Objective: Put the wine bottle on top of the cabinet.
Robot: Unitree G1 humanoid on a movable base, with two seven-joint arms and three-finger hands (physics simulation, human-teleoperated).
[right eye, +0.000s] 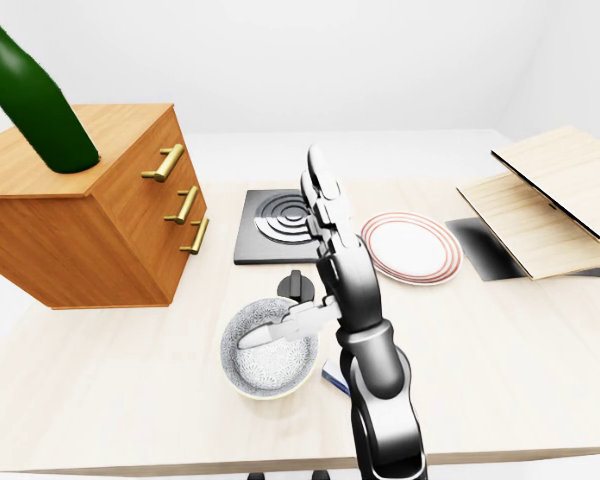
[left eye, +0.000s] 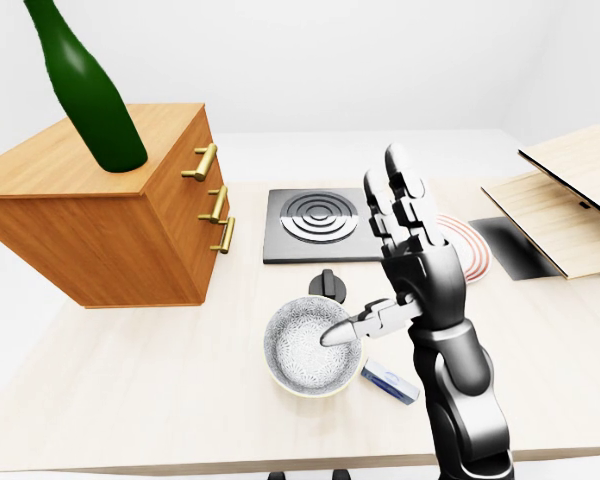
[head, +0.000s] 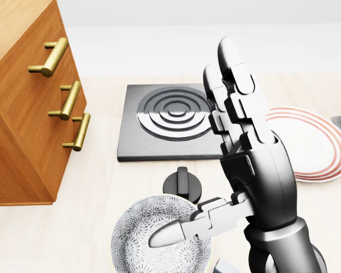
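The green wine bottle [left eye: 85, 85] stood in the upper left of the left-eye view, its base on the top of the wooden cabinet [left eye: 100, 235] and its body leaning toward the upper left corner. No hand was on it in any view. Whether it rested steadily or was tipping could not be told, since its neck ran out of the frame. Judged from that, the placing step looked done or nearly so, and the next move would call only for keeping the arms away from the bottle and checking that it stays upright.

The right hand [head: 247, 165] rose in the middle of the head view, fingers [head: 233, 85] stretched straight up and together, thumb jutting out to the left over the patterned bowl [head: 142, 227] without clearly touching it. It was fully open and held nothing. The left hand did not show in any view.

Around it on the pale table [left eye: 160, 370] lay a square induction hob [head: 159, 119] with a round knob [head: 182, 183] below it, and a red-ringed plate [right eye: 412, 248] to the right. A small blue-and-white box [left eye: 390, 381] lay just beside the bowl, and wooden boards [right eye: 540, 200] occupied the right edge.
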